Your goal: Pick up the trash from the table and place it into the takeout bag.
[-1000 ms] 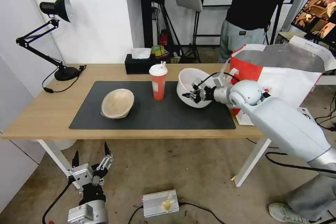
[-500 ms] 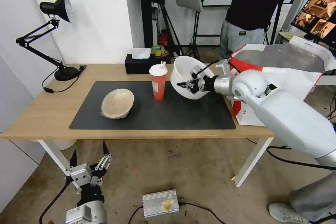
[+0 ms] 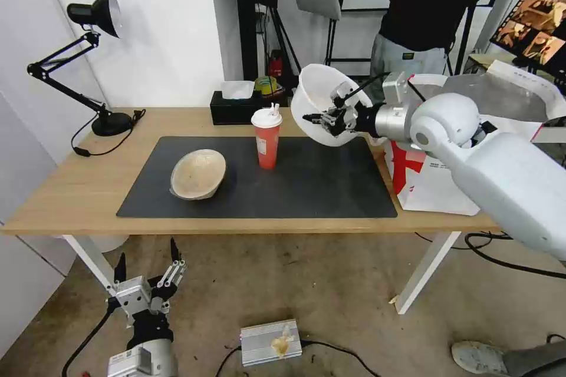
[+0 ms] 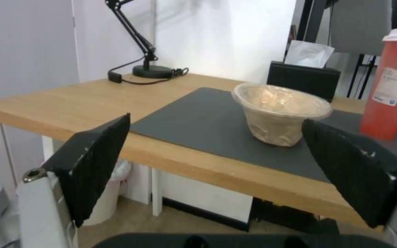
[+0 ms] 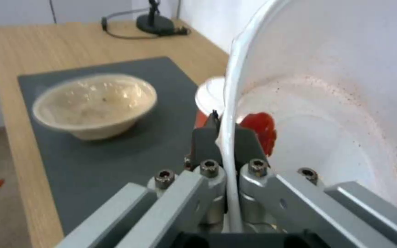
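Step in hand: carrying the first piece of trash over to the takeout bag (image 3: 448, 182). The right hand (image 3: 330, 119) is clamped on the rim of the white plastic bowl (image 3: 321, 97), holding it tilted in the air above the far right part of the dark mat (image 3: 330, 188), between the red cup (image 3: 266, 136) and the bag. The bag stands open at the right end of the desk (image 3: 71, 188), foil lining showing. Next move, as I judge it: swing the bowl right and above the bag mouth, clear the near rim and strap handles, then let go; the tilt could spill scraps. The red cup and the beige lidded bowl (image 3: 198, 174) sit on the mat, not yet handled. The left hand (image 3: 148, 274) is held level in front of the desk edge, a little above table height, fingers spread wide, holding nothing. The right wrist view adds what the head view can't: fingers pinching the bowl wall from both sides (image 5: 246, 144), and a red scrap (image 5: 258, 125) inside. The left wrist view gives a side-on look at the beige bowl (image 4: 279, 115), upright, and the cup (image 4: 391, 82) beside it, with a black tissue box (image 4: 304, 81) behind.
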Tool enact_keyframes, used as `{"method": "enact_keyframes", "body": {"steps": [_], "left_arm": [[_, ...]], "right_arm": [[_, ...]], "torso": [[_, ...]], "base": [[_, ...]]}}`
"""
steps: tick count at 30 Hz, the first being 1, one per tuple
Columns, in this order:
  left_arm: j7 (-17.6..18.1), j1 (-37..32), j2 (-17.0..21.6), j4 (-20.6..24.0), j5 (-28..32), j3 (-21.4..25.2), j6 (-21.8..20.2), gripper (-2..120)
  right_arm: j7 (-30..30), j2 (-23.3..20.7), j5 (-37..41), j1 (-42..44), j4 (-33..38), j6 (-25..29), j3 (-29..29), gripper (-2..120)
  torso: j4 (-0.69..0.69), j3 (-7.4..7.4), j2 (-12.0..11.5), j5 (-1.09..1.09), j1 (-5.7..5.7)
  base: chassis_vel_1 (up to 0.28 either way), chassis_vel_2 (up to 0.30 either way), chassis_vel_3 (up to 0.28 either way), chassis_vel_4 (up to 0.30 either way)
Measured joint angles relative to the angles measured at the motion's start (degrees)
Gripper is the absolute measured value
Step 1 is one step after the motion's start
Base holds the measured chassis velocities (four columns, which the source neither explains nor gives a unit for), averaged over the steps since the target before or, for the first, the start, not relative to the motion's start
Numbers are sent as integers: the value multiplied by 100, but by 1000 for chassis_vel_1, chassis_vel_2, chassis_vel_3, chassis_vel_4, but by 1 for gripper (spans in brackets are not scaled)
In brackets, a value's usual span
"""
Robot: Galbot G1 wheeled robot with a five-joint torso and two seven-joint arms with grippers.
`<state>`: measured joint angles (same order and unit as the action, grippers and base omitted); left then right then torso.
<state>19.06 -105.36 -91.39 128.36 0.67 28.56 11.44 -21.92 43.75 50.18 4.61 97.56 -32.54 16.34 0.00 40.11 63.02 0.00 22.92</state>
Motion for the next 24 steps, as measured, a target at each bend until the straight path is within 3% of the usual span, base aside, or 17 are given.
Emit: {"method": "enact_keyframes", "body": {"steps": [15,24], "left_arm": [[1,-73,2,73,-2,6,31,100],[1,-82,2,78,-5,-5,51,100]], "right_arm": [[188,-225,554,-772,82,-119,-96,0],[193,-354,567,-706,-29,-138,-365,0]], "torso": [[0,0,0,0,0],[0,0,0,2,0]], "base": [[0,0,0,0],[0,0,0,0]]}}
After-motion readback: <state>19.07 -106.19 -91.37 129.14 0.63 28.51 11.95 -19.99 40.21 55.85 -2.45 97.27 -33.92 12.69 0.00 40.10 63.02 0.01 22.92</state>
